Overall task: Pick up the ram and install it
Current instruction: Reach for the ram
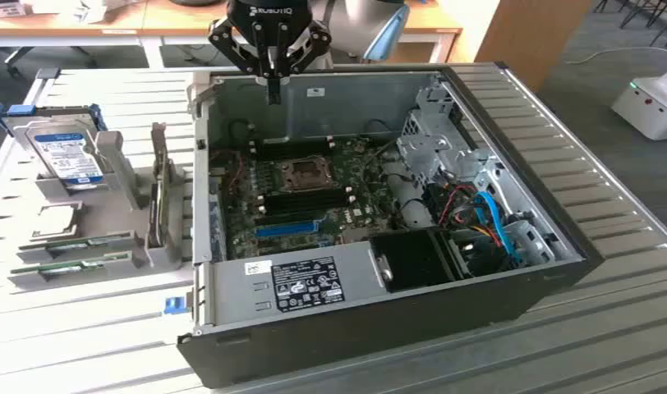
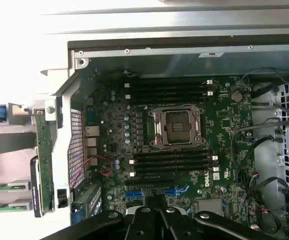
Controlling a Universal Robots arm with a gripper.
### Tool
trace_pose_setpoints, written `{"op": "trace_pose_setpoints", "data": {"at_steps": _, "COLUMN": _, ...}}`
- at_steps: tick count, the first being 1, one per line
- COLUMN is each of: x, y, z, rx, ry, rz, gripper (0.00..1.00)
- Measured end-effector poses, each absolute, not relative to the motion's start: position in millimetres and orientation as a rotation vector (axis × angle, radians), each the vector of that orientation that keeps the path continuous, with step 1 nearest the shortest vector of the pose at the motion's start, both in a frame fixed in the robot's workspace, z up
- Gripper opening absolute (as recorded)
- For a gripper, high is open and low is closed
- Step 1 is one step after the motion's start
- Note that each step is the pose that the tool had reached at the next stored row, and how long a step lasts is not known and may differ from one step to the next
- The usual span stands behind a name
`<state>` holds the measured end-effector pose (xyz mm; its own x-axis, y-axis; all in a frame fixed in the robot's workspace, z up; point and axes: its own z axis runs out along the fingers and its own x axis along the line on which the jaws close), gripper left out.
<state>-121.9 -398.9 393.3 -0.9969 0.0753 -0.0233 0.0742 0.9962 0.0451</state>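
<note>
**Landmark:** big black and grey metal computer case (image 1: 498, 316), lying on its side with the side panel off. It rests on a pale slatted metal table (image 1: 629, 345).

**Gripper:** black two-finger gripper (image 1: 273, 92) hangs high above the case's open interior, on the near side of the processor socket, pointing straight down. Fingers are pressed together into one narrow tip with nothing between them. It touches no part of the case.

**Inside the case:**
- Green motherboard (image 2: 224, 125) lies flat on the case floor.
- Square silver processor socket (image 2: 176, 126) sits near the board's middle and is bare.
- Banks of long black memory slots (image 2: 172, 165) run along two opposite sides of the socket. All that show look vacant.
- Short blue plastic slots (image 1: 284, 230) sit toward the case's near end, beyond one bank.
- Black fan housing (image 1: 421, 258) and a tangle of blue and black cables (image 1: 493, 213) sit at the case's near corner.

**Outside the case, on the exterior view's left of it:**
- Grey plastic rack (image 1: 114, 156) stands on the table.
- The ram (image 1: 80, 244), a long, narrow green circuit-board stick, lies flat in a low grey tray of that rack. It is well apart from the gripper and clear of the case wall.
- Second green stick (image 1: 60, 268) lies in the next tray, just beside the first.
- Silver hard drive with a blue label (image 1: 65, 156) stands tilted in the rack, farther along the case's side.
- Thin green board (image 2: 43, 150) stands on edge, just beside the case wall.
</note>
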Motion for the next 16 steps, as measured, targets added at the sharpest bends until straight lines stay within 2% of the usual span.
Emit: {"op": "trace_pose_setpoints", "data": {"at_steps": 16, "x": -127.5, "y": -398.8, "z": 393.3, "rx": 0.117, "ry": 3.114, "rz": 0.069, "gripper": 0.11}}
